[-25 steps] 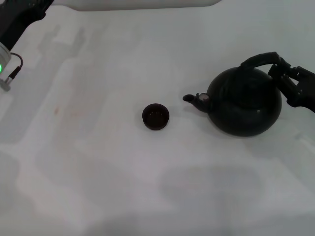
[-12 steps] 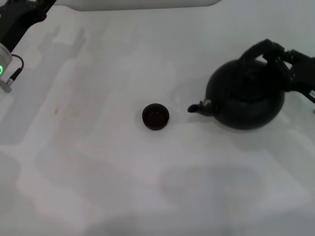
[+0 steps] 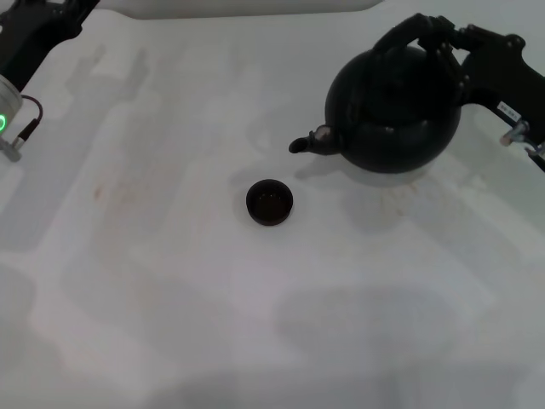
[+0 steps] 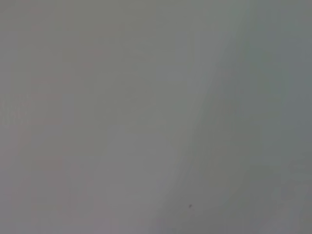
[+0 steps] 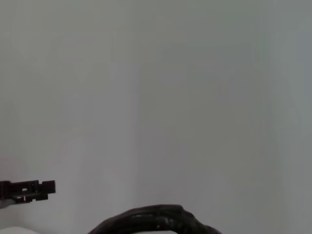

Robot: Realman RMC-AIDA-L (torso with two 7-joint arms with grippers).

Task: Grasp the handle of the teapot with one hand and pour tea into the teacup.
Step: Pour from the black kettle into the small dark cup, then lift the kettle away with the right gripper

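Observation:
The matte black teapot (image 3: pixel 393 109) hangs lifted above the white table at the back right, its short spout (image 3: pixel 308 142) pointing left and slightly down. My right gripper (image 3: pixel 444 36) is shut on the arched black handle (image 3: pixel 407 31) over the pot's top. The handle also shows in the right wrist view (image 5: pixel 151 220). The small dark teacup (image 3: pixel 270 202) stands upright on the table, below and left of the spout, apart from it. My left arm (image 3: pixel 25 51) stays parked at the far left corner; its gripper shows only in part.
A white table (image 3: pixel 170 290) covers the whole view, with a pale raised edge (image 3: pixel 238 7) along the back. The left wrist view shows only blank grey surface.
My right gripper has lifted the teapot off the table and carried it up and to the left. The spout now sits nearer the teacup. The teacup has not moved.

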